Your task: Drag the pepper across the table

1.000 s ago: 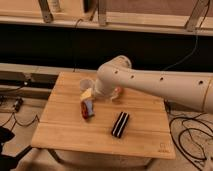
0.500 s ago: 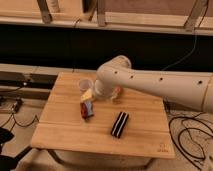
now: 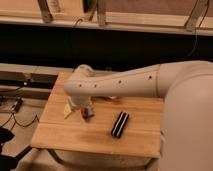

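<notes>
Pale wooden planks formed the surface [image 3: 75, 137], which I viewed from above through the one camera.

- White arm [image 3: 130, 85]: it reached in from the right edge of the view and bent down over the left half of the surface.
- Tool [image 3: 80, 104]: it hung below the arm's rounded end, over the surface and mostly hidden by the arm's casing. It was open.
- Pepper [image 3: 85, 114]: small and dark red, it lay on the surface, by the tool's tip in the view. I could not tell whether the two touched.
- Blue sponge [image 3: 91, 108]: only a sliver showed, just beside the pepper on its right.
- Pale yellow item [image 3: 67, 111]: it was one of the tool's fingers.
- Black ribbed bar [image 3: 120, 124]: it lay flat and slanted on the planks, apart from the pepper toward the right.
</notes>
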`<state>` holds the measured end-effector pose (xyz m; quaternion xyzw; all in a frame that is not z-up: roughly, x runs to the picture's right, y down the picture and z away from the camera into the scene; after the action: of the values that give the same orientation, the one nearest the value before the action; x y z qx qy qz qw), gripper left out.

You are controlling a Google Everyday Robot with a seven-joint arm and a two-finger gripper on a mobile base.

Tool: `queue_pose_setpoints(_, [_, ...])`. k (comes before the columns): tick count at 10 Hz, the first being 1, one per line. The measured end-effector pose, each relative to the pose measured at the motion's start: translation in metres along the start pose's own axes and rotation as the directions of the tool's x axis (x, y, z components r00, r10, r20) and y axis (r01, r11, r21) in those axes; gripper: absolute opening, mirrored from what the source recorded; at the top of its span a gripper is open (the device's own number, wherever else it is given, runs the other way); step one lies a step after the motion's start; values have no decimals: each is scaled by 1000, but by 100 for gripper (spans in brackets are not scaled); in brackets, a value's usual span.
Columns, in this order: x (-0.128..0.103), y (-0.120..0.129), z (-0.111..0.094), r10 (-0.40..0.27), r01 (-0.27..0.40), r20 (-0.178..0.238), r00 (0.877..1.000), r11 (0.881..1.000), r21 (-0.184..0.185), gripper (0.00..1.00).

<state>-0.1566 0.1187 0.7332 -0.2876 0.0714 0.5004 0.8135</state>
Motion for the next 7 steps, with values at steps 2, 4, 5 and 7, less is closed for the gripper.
queue_pose_setpoints(2, [-25, 10, 16, 7, -7, 4, 1000, 1000, 18, 80])
queue_pose_setpoints(4, [-56, 5, 30, 47, -47, 13, 999, 998, 40, 80])
queue_pose_setpoints(5, [-65, 0, 34, 61, -62, 16, 998, 997, 48, 80])
queue_pose_setpoints(7, [-71, -17, 46, 107, -107, 1, 994, 992, 62, 80])
